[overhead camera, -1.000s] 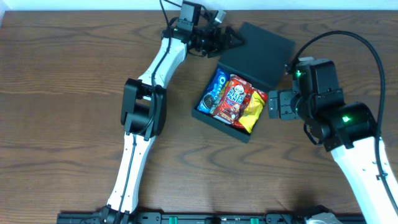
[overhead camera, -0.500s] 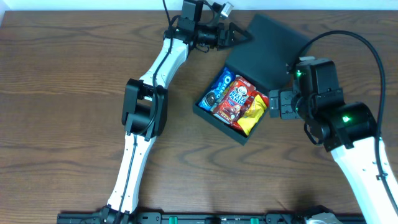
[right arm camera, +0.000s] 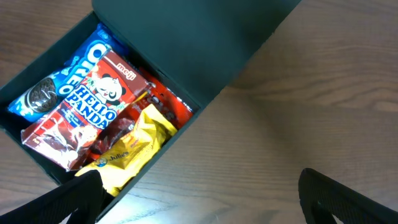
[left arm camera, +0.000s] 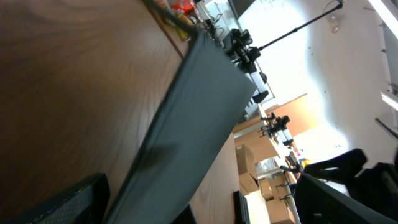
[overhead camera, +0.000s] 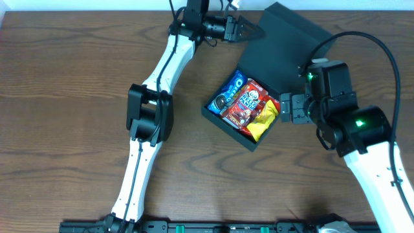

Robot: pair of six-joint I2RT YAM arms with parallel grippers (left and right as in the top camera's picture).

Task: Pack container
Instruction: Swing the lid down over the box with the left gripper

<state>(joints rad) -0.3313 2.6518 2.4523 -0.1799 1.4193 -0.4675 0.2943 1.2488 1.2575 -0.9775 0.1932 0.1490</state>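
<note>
The container (overhead camera: pixel 220 120) is packed with Oreo (right arm camera: pixel 56 81) and Hello Panda (right arm camera: pixel 93 118); only closing seems left. Its lid (overhead camera: pixel 284 39) is straddled by spread left fingers (left arm camera: pixel 68 202), right fingers (right arm camera: pixel 348 196) parted

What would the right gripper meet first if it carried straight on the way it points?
Likely the container's near wall, beside the yellow packet; the right gripper is well above the table.

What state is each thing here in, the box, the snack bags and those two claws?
Dark teal-black cardboard box: open, holding snacks.
Its hinged flap lid: raised, tilted upward.
Blue Oreo packet: inside the box.
Red Hello Panda packet: inside, in the middle.
Yellow packet: inside, crumpled.
Left gripper: open, lid edge between its fingers.
Right gripper: open, empty.
</note>
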